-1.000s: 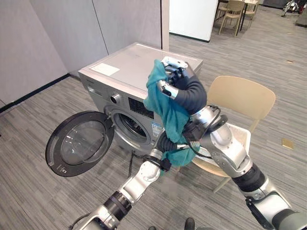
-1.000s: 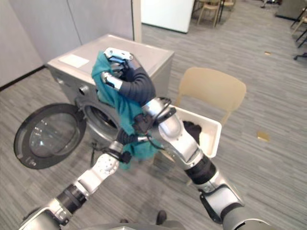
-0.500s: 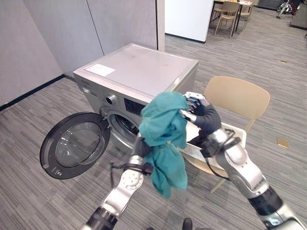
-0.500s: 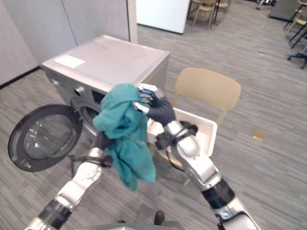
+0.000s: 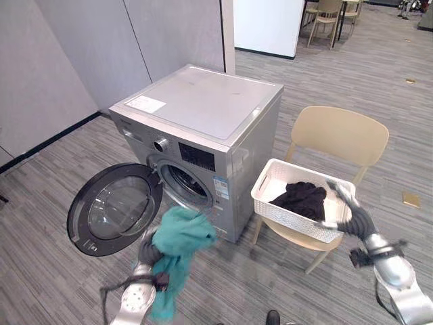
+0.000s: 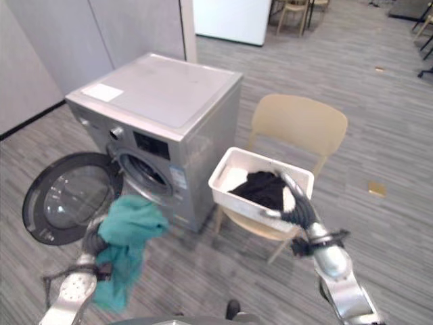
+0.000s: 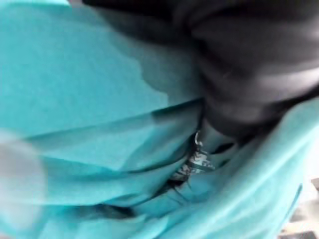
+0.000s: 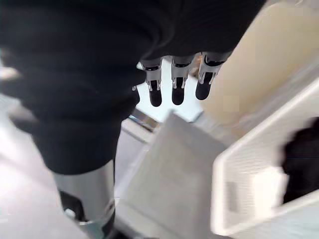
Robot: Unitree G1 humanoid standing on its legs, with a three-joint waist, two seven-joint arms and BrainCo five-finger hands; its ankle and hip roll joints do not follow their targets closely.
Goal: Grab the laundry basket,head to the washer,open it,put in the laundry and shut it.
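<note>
left eye view: left hand (image 5: 147, 252) at bottom left, fingers hidden in the teal cloth (image 5: 177, 238), grip cannot tell. washer (image 5: 203, 128) centre w/ door (image 5: 114, 208) open.

right eye view: right hand (image 6: 295, 200) by the basket (image 6: 230, 184) on the chair (image 6: 299, 122), fingers straight, holding nothing.

left wrist view: teal cloth close up.

risk: cloth hangs low & loose, may slip to the floor or catch on the door rim before the drum.

A tan chair (image 5: 338, 139) stands on grey striped carpet (image 5: 40, 203) near grey wall panels (image 5: 81, 47).
</note>
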